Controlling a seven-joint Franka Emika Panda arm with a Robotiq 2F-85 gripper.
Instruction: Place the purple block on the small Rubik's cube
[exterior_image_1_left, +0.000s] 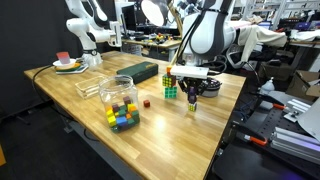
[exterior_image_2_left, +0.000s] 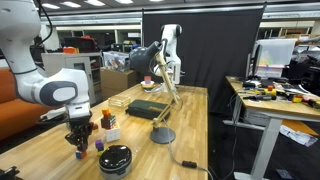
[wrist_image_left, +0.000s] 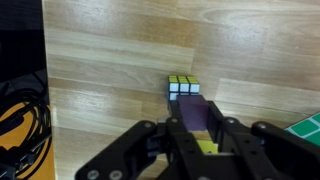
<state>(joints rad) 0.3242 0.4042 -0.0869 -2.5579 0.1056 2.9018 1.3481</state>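
Pale wood tabletop (wrist_image_left: 100, 50) under the small Rubik's cube (wrist_image_left: 181, 87); black curtain (exterior_image_2_left: 200, 50) behind.

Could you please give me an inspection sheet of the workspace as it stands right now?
Surface: wooden table, bare wood near the gripper.
Job's things: the purple block sits between the gripper's fingers; the small Rubik's cube rests on the wood right under it.
Clutter: larger Rubik's cube, small dark red block, clear jar of coloured blocks, dark box, desk lamp.
Grippers: gripper shut on the purple block, low over the table.
Cables: black cables off the table edge in the wrist view.
Surroundings: lab with other robot arms behind the table.
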